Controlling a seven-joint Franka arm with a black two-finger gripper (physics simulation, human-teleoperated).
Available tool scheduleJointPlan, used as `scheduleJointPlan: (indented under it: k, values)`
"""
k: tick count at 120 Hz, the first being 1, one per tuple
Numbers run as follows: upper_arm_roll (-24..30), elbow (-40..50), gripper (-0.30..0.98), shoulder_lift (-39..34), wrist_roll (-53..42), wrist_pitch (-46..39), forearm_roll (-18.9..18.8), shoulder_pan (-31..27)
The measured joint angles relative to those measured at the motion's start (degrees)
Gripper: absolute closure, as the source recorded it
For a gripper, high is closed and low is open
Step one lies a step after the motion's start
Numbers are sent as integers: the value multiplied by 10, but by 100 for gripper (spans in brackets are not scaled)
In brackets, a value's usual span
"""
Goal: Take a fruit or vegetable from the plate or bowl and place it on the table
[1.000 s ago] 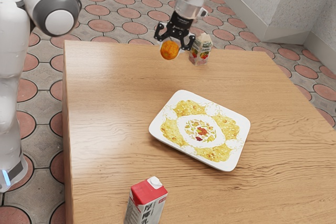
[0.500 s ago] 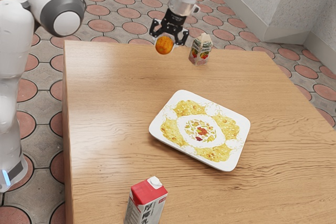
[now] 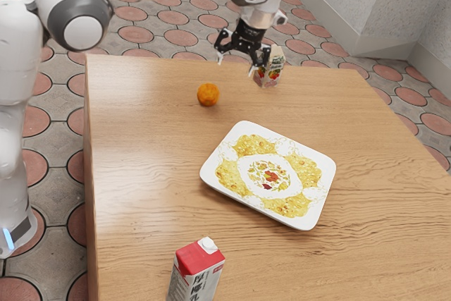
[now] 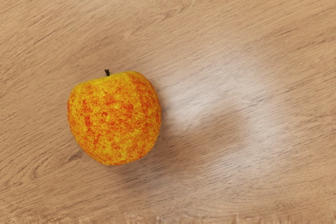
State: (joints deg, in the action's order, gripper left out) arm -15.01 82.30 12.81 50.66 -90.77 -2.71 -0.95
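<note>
In the exterior view my gripper (image 3: 237,63) hangs open above the table's far part, its fingertips spread wide and nothing between them. The orange-yellow apple (image 3: 208,94) is on the wooden table (image 3: 148,146), below the gripper and toward the exterior view's left, apart from it. The wrist view shows the apple (image 4: 114,119) with its dark stem and mottled red-orange skin against the wood. A white rectangular plate (image 3: 322,187) with a yellow pattern lies mid-table, and no fruit sits on it.
A carton with fruit pictures (image 3: 270,74) stands near the table's far edge, close beside and partly behind the gripper. A red-and-white carton (image 3: 195,273) stands at the near edge in the exterior view.
The gripper has opened and let go of the apple, which is now lower, on the table. My hand has moved toward the exterior view's right and sits apart from the fruit.
</note>
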Motion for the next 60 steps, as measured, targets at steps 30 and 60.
scheduleJointPlan:
  k: [30, 60]
  values:
    - [138, 14, 0, -75, -40, 86, 26, -20]
    - [243, 124, 0, -142, -165, 23, 33, 154]
